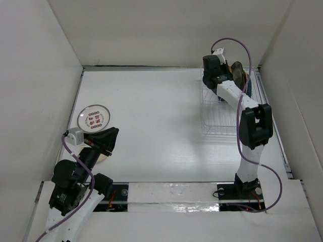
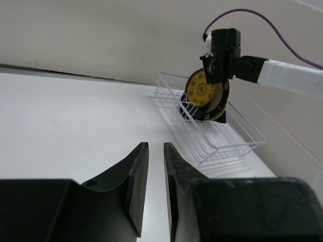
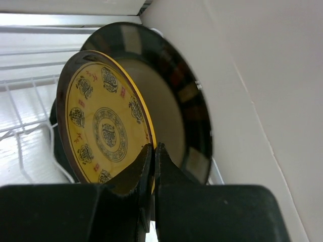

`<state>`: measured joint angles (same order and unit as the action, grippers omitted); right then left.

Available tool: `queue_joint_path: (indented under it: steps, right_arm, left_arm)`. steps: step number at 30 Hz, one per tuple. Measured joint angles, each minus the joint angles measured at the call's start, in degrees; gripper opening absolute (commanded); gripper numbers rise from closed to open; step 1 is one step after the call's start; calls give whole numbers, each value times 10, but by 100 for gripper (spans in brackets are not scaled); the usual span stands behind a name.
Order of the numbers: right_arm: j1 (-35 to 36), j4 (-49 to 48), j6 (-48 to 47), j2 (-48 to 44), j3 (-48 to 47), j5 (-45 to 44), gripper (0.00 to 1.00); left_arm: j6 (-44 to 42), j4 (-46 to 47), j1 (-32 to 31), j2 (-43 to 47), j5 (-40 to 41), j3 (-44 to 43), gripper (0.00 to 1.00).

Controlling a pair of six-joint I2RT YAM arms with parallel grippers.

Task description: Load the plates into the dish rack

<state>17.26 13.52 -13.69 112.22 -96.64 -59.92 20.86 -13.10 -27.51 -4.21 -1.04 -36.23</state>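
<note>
Pinching the lower rim of the yellow-patterned plate (image 3: pixel 101 126) with the right gripper (image 3: pixel 154 148), jaws pressed together on its edge. Standing on edge, patterned face looking toward 9 o'clock in the right wrist view, disc rising from the jaws toward 11 o'clock. Standing just behind it, toward 1 o'clock: a glossy black-rimmed plate (image 3: pixel 186 101) with a cream well, also upright; touching or apart, impossible to tell. Appearing seated among the wires of the dish rack (image 1: pixel 217 123), at 2 o'clock on the table (image 1: pixel 161 101) in the top view, close to the side wall (image 3: pixel 252 75) at 3 o'clock. Judging the coming move: letting go and drawing back along the plate's own plane, without nudging the black neighbour or brushing the wall.

Hanging low over the table's 8 o'clock corner: the left gripper (image 2: pixel 155 151), jaws parted narrowly, gripping nothing. Lying flat just beyond it toward 11 o'clock: a white plate with red marks (image 1: pixel 94 117), much nearer this arm than the other. Showing pale beneath the left arm in the top view: possibly another dish, too hidden for naming. Showing bare prongs along the rack's near half.
</note>
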Motion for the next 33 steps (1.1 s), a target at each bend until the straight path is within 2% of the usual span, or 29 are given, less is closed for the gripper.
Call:
queue_joint_path:
  steps: [7,8,10,11,14,18,19,21,23,25,29,31,33]
  right_arm:
    - [16,3,12,36,-1,6,1]
    - [16,7,16,41,-1,9,14]
    - [16,12,29,44,0,15,31]
    - [16,15,35,44,0,19,46]
    - [18,19,55,40,0,35,56]
    - [24,38,84,6,1,78,57]
    - [29,41,93,-11,2,92,54]
    - [43,36,111,-54,15,137,30]
    - [70,24,134,-105,34,199,0]
    - [108,-4,165,-139,48,267,0]
    - [203,-71,226,-123,48,395,0]
    - [250,-98,262,-72,37,452,7]
    - [287,-118,298,1,14,511,18]
  left_arm:
    - [0,0,0,0,0,0,16]
    - [0,0,0,0,0,0,16]
    - [0,0,0,0,0,0,16]
    - [0,0,0,0,0,0,16]
    - [0,0,0,-1,0,0,16]
    - [0,0,0,-2,0,0,16]
    - [0,0,0,-3,1,0,16]
    - [0,0,0,-7,1,0,16]
    - [0,0,0,-11,5,0,15]
    - [0,-1,0,-14,15,0,14]
    - [2,-2,0,-21,42,0,2]
    - [3,-5,0,-25,58,0,0]
    - [5,-11,0,-28,77,0,0]
